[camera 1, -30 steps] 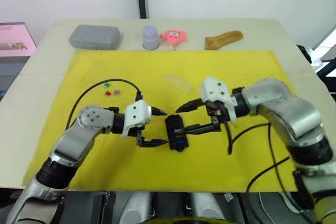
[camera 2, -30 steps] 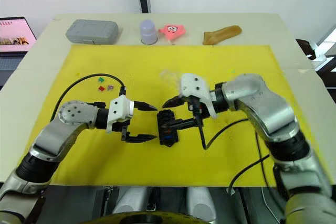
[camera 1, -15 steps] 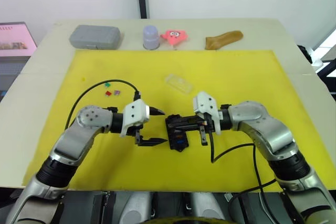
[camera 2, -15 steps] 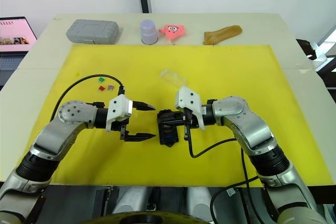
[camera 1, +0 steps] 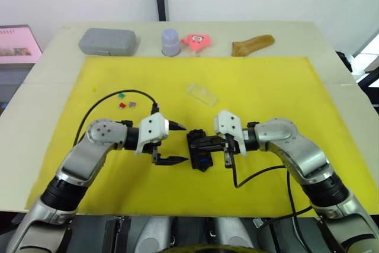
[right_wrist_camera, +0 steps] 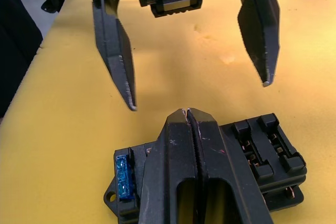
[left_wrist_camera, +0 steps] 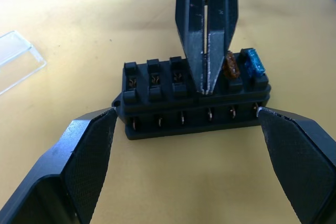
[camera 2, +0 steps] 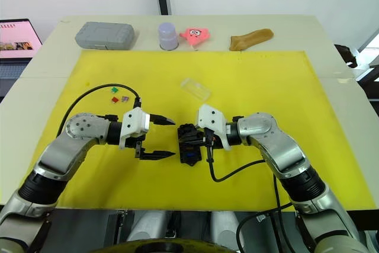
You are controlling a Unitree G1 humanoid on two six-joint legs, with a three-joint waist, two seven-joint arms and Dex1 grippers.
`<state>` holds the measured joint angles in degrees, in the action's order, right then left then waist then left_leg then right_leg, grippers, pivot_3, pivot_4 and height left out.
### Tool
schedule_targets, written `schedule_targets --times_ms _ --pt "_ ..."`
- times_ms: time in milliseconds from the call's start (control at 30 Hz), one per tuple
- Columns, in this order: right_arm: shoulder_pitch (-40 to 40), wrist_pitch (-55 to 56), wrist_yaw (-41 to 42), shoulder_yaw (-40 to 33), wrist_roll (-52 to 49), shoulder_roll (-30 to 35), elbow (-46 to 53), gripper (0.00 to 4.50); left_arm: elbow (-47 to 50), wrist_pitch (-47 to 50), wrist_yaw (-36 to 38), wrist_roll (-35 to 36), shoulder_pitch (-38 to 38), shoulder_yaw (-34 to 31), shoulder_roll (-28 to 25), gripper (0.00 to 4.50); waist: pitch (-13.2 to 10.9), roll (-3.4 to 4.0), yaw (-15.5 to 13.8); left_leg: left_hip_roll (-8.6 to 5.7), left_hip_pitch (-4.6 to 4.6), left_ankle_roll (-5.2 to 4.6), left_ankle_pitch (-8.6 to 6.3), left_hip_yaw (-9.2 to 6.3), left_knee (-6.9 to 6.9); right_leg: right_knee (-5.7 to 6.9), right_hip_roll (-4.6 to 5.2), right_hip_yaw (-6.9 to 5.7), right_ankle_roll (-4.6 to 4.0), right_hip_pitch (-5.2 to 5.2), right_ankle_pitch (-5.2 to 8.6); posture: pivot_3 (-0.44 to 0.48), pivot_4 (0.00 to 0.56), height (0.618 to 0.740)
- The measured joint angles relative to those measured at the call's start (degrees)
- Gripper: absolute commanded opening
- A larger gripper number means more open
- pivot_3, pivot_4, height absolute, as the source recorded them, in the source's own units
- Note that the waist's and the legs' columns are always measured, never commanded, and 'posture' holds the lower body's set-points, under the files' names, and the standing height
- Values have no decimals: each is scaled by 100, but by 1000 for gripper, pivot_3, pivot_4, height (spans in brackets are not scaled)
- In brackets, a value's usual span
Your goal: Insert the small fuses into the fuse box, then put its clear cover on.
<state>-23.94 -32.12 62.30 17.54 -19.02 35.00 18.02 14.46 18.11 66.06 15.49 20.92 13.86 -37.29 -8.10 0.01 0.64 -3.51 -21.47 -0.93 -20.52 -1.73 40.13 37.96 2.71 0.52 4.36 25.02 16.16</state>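
Note:
The black fuse box (camera 1: 200, 152) lies mid-mat on the yellow mat (camera 1: 266, 87). A blue fuse (left_wrist_camera: 253, 62) and an amber fuse (left_wrist_camera: 231, 66) stand in its end slots. My right gripper (camera 1: 196, 141) is shut, its joined tips pressing on the box's top beside the amber fuse, and nothing shows between the fingers. My left gripper (camera 1: 183, 144) is open just left of the box, jaws level with its two ends, not touching. Green (camera 1: 121, 95), red (camera 1: 122, 105) and purple (camera 1: 131, 105) fuses lie loose at the mat's left. The clear cover (camera 1: 201, 94) lies behind the box.
Along the table's far edge stand a grey case (camera 1: 108, 41), a lilac cup (camera 1: 170, 42), a pink toy (camera 1: 197, 41) and a brown object (camera 1: 253, 44). A laptop (camera 1: 18, 44) sits at far left. Black cables loop from both wrists over the mat.
My right gripper has shut and swung down and left onto the top of the fuse box. The left gripper has stayed open in place.

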Motion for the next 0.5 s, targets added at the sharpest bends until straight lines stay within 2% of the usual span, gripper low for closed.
schedule_targets --times_ms 300,500 --pt "66 -160 -109 -45 -68 24 175 48 -89 -22 6 -12 63 63 41 4500 0 0 -2 0 0 0 0 0 0 0 0 0 0 0 0 0 150 740" --pt "-30 -859 -228 -637 -797 22 491 48 -74 46 -2 162 52 15 77 4500 0 0 0 0 0 0 0 -1 0 0 0 0 0 0 0 0 150 740"
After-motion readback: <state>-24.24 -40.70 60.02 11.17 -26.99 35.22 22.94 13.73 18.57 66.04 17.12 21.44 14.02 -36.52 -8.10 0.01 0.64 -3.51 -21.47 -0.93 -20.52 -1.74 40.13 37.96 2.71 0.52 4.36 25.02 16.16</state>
